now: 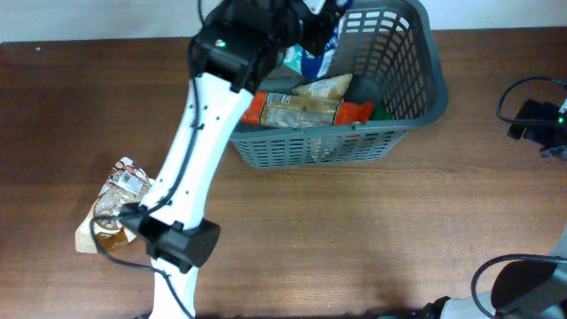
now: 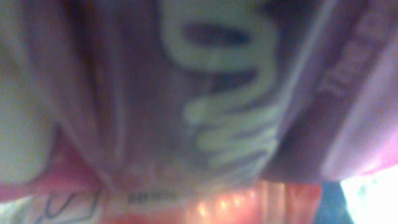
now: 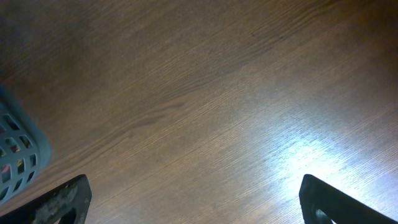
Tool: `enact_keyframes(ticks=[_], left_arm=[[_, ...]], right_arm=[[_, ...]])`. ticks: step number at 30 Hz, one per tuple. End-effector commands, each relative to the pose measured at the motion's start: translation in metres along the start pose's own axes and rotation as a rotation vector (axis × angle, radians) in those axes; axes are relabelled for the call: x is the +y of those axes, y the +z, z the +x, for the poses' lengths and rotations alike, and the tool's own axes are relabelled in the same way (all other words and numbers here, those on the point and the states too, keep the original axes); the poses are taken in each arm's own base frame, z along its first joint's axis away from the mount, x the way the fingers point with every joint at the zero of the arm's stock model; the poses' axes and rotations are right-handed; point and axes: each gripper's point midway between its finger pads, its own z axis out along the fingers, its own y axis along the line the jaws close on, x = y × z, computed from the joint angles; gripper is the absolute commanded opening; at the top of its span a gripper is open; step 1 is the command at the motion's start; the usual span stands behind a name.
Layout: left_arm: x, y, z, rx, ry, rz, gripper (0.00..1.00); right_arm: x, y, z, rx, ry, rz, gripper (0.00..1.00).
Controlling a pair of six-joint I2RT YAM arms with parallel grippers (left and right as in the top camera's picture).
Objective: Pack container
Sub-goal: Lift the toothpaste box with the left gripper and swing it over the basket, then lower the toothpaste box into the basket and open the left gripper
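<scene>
Wood table [image 1: 354, 230], blk gripper [image 1: 533, 117] far right.

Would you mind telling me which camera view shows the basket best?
The overhead view: it shows most of the basket, with packets inside. The right wrist view catches only a corner of its lattice wall at the left edge. The left wrist view shows none of it, just a blurred packet.

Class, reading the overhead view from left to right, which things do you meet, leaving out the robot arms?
A clear-wrapped food packet → grey basket.
</scene>
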Motion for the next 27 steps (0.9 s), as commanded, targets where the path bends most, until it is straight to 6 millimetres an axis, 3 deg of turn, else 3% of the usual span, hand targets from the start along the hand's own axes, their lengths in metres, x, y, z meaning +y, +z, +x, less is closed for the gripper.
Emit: enact_keyframes(ticks=[1,6,16,23,27], left_arm=[[-0.015,0.016,0.014,0.039,0.008,0.067,0.06],[-0.015,0.035,0.052,0.157,0.022,0.087,0.06],[-0.014,0.053,0.111,0.339,0.101,0.133,0.11],[-0.007,0.057,0.13,0.396,0.109,0.136,0.15],[-0.001,0.056,0.133,0.405,0.099,0.13,0.36]], right_arm=[[-0.002,0.002,0.0,0.004,0.014,0.0,0.99],[-0.002,0.002,0.0,0.004,0.014,0.0,0.99],[-0.002,0.002,0.0,0.004,0.014,0.0,0.99],[-0.002,0.002,0.0,0.004,0.014,0.0,0.99],[-0.002,0.002,0.0,0.004,0.014,0.0,0.99]])
